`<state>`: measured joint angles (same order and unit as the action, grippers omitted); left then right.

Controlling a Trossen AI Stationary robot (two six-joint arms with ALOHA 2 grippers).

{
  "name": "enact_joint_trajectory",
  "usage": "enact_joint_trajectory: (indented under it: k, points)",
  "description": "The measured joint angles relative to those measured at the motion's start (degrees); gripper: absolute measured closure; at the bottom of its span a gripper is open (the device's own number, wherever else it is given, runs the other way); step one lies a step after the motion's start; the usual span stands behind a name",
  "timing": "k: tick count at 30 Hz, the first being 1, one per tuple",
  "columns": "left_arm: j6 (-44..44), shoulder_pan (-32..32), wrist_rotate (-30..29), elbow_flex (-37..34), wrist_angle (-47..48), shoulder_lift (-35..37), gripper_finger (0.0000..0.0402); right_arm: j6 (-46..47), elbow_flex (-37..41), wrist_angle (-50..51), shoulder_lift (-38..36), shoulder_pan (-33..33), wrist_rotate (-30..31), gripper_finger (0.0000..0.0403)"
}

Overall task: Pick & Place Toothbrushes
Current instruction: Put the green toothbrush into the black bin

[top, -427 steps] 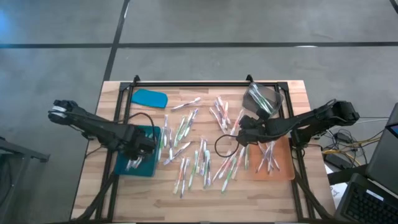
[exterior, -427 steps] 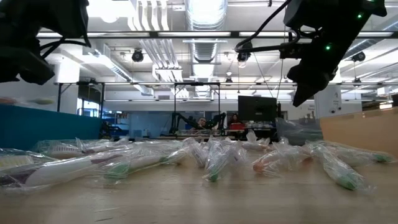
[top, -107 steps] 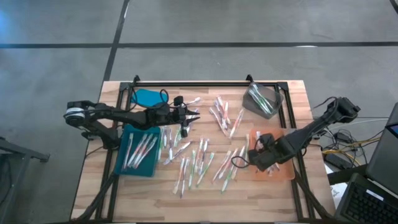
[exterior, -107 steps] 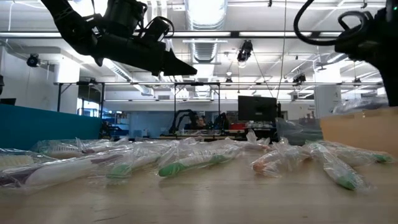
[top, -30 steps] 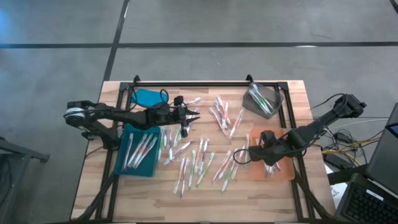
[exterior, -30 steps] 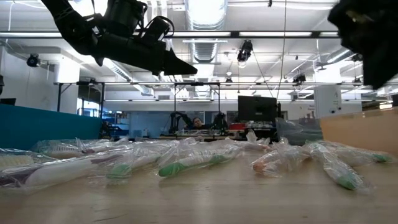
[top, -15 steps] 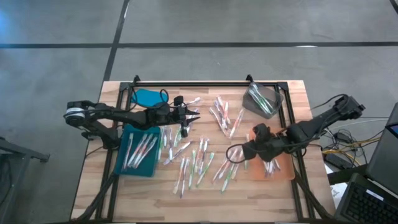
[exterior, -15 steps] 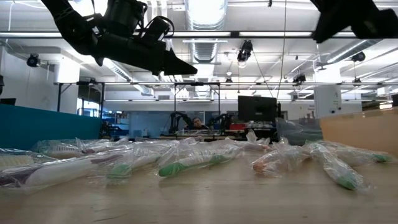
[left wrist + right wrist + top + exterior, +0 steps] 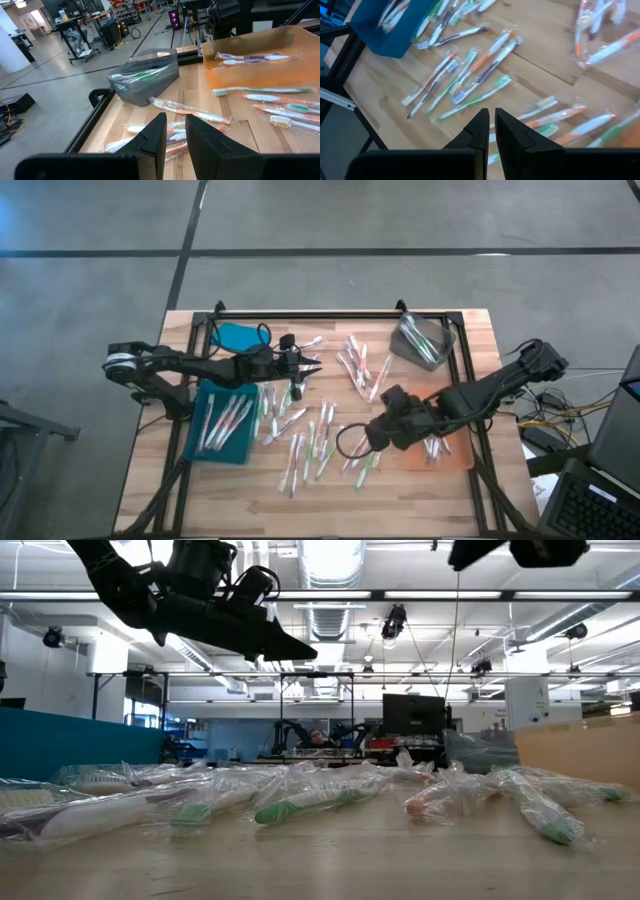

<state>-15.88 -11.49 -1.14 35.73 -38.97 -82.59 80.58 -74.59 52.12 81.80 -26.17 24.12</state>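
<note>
Across a slatted wooden table (image 9: 440,480) framed by black rails, dozens of wrapped toothbrushes (image 9: 318,435) lie scattered in loose clusters, most of them on the bare boards between two trays. At the table's left side, a blue tray (image 9: 222,425) holds several brushes; at its right, an orange tray (image 9: 455,450) holds a few more, and a grey bin (image 9: 420,340) near the far right corner has green-handled ones inside (a flat blue lid (image 9: 238,337) rests near the far left corner). Reaching in from the left, the left gripper (image 9: 312,365) hangs above the boards just beyond the blue tray, its two fingers set slightly apart with a narrow gap between them and nothing held; its wrist camera looks past them (image 9: 172,137) toward the grey bin (image 9: 145,75) and the orange tray (image 9: 260,60). From the right, the right gripper (image 9: 375,435) is stretched out over the middle of the table, clear of the orange tray, above the brushes lying near the table's centre; its fingers are pressed nearly together and empty (image 9: 490,127), with orange, green and white wrapped brushes (image 9: 485,55) spread on the wood below. Seen from table height, the left arm's gripper (image 9: 290,645) hangs well above the plastic-wrapped brushes (image 9: 310,802), with a workshop room behind.
</note>
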Motion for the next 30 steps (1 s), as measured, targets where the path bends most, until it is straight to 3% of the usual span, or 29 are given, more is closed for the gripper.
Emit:
enact_joint_trajectory:
  k: [8,19,30]
  points:
    - [0.7,0.0,0.0,0.0,0.1,0.0,0.0327,0.7,-6.4,0.4,7.2,-0.1,-4.5,0.0376]
    - [4.3,0.0,0.1,-0.4,1.2,0.0,0.0327,11.2,-8.6,1.5,15.2,-0.5,-14.4,0.0376]
    - [5.9,0.1,2.8,-0.4,3.5,0.0,0.0327,24.8,-8.6,2.1,23.4,-5.2,-13.6,0.0376]
